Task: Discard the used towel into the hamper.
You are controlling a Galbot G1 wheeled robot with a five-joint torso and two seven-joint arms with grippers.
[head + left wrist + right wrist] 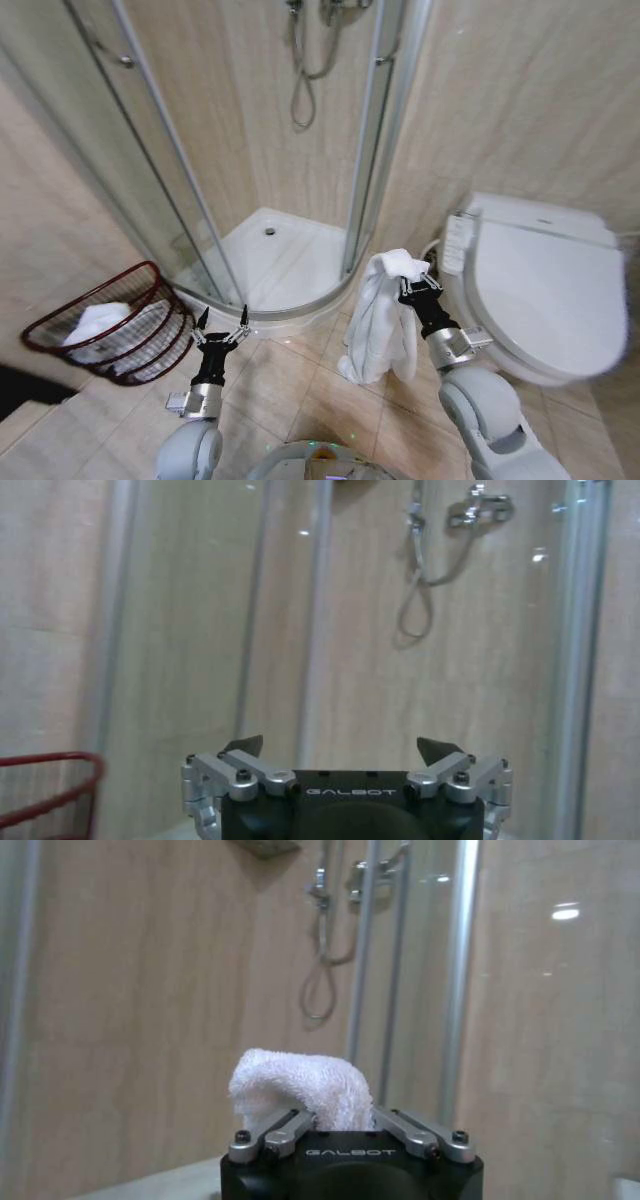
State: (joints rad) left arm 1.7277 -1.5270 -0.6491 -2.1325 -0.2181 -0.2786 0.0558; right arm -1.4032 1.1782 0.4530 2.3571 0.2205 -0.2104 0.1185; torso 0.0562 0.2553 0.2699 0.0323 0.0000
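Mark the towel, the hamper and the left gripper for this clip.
white towel (380,315): head view, on the hanging cloth below the right gripper's grasp.
hamper (95,300): head view, on its dark red wire rim.
left gripper (222,327): head view, midway between its open fingertips.

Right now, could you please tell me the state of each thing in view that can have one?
White terry towel: hanging, gripped at its top.
Right gripper: shut on the towel.
Left gripper: open, holding nothing.
Dark red round wire hamper: tilted, white cloth already inside.
White toilet lid: closed.
Glass shower door: open.
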